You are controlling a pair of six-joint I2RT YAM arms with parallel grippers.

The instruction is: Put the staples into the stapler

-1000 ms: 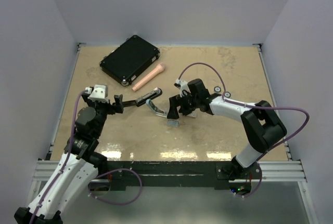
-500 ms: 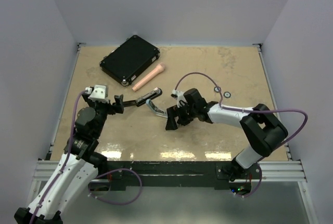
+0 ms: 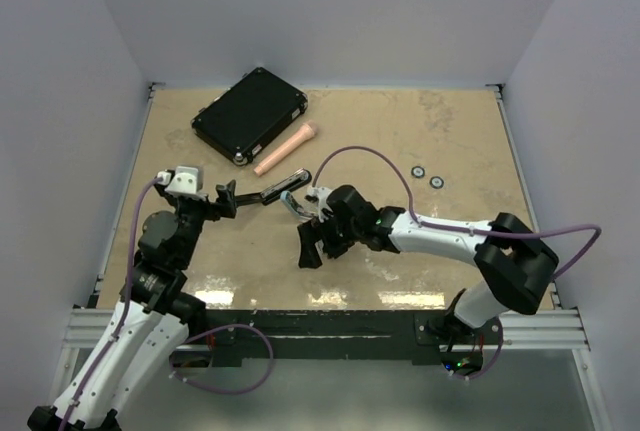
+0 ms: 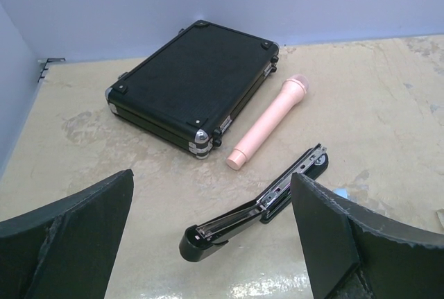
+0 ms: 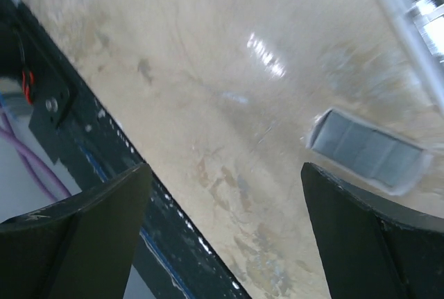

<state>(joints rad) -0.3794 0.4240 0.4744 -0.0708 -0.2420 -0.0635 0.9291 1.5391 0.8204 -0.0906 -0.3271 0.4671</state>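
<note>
The right arm (image 3: 440, 234) has swung left; its jaws, like the left's, gape empty. The staples (image 5: 366, 152) lie blurred just off one fingertip (image 5: 326, 181).

Far left the case (image 3: 250, 114) — cylinder (image 3: 286, 149) beside it, stapler (image 3: 285, 188) in front (rings (image 3: 418, 171) rightward).

Black stapler (image 4: 257, 205) lies open — grey ribbed staples (image 5: 364, 152) flat nearby.

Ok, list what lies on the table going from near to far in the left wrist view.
stapler → pink cylinder → black case
</note>
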